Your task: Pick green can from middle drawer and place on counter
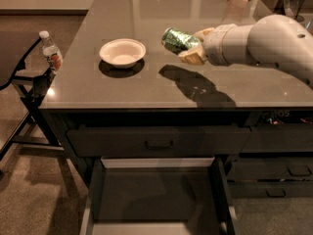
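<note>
The green can [179, 40] is held on its side in my gripper [191, 47], above the counter [122, 89] and to the right of a white bowl. The gripper's pale fingers [194, 56] close around the can's right end. The white arm comes in from the right. The can's shadow falls on the counter below it. The middle drawer [156, 199] stands pulled out below the counter's front edge; its dark bottom shows nothing in it.
A white bowl [122, 52] sits on the counter left of the can. A clear water bottle [50, 51] stands on a dark stand at the left. A closed drawer front with a bar handle [159, 144] is above the open drawer. More drawers are at the right.
</note>
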